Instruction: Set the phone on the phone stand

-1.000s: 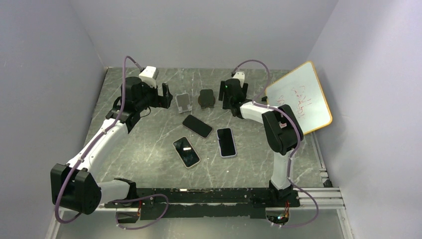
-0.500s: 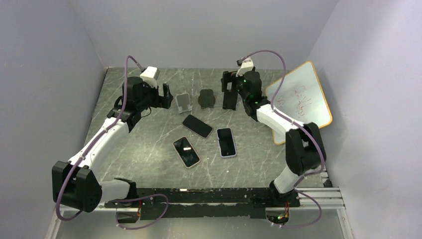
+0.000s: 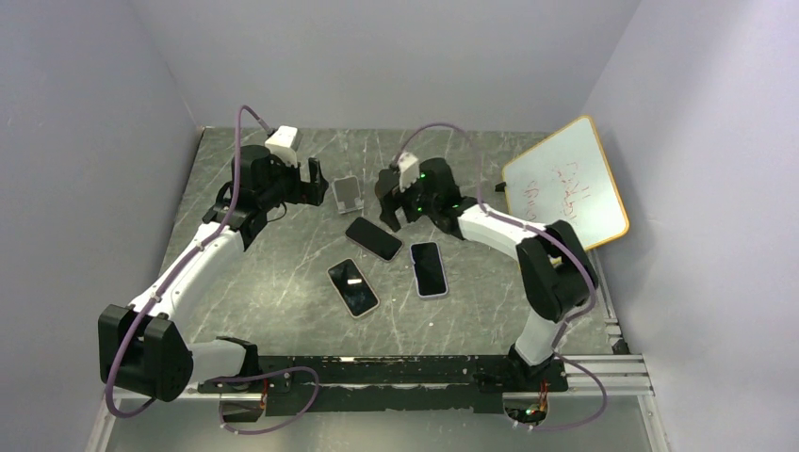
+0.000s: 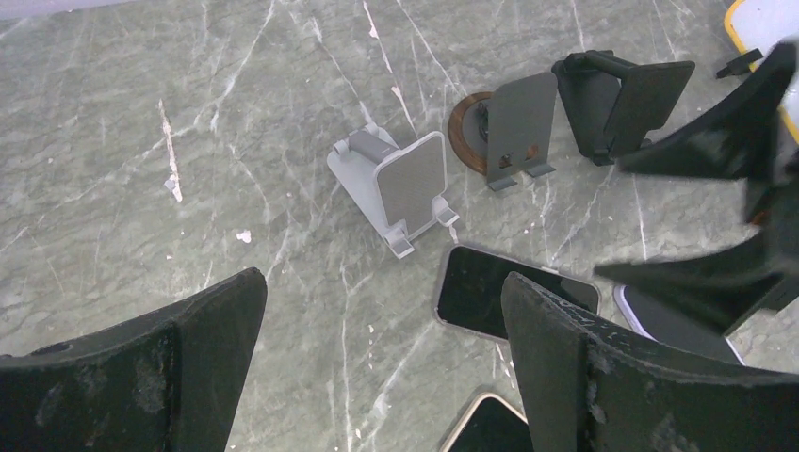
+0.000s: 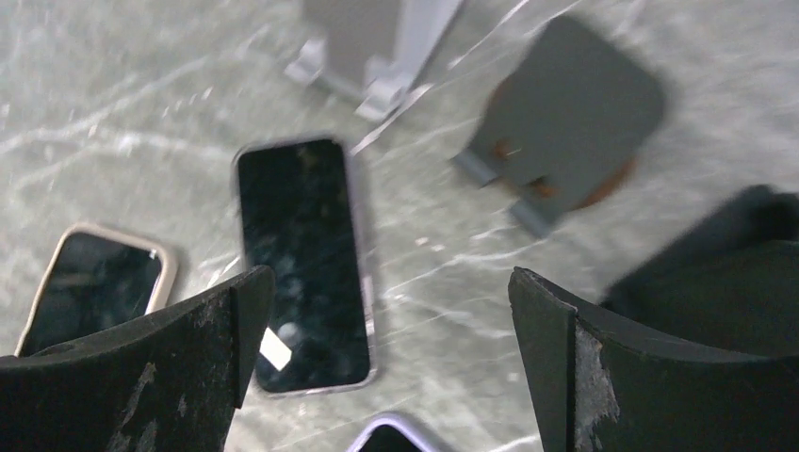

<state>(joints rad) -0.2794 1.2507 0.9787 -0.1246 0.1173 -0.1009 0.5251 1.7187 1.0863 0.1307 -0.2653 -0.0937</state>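
**A:** Starting left: left gripper [image 3: 315, 180] sits just beside the light grey plastic phone stand [image 3: 347, 194]. Fingers spread wide, nothing in them. It hasn't budged over the last second.

**B:** What changed, then?

**A:** The right arm. Right gripper [image 3: 392, 208] was out past the dark grey stand with the round brown base [image 4: 513, 122], on the side of the white yellow-rimmed whiteboard [image 3: 565, 184]. It has since swung in across the stands. Its wrist view is smeared, so probably mid-move. Fingers wide apart, empty.

**B:** Phones?

**A:** All three lie flat on the grey marbled tabletop [image 3: 273, 254], none on a stand. There's a cream-cased phone [image 3: 352, 287] nearest the arms and a black-screened phone in a slim pale case [image 5: 306, 259] just in front of the stands. A lilac-cased phone [image 3: 428, 269] is to the right.

**B:** Meaning?

**A:** It looks like the right arm is lining up a pick on the black-screened one, which sits right under its fingers. Nothing is grasped, so the task has barely begun. A flat phone on a hard top will likely be awkward to pinch.
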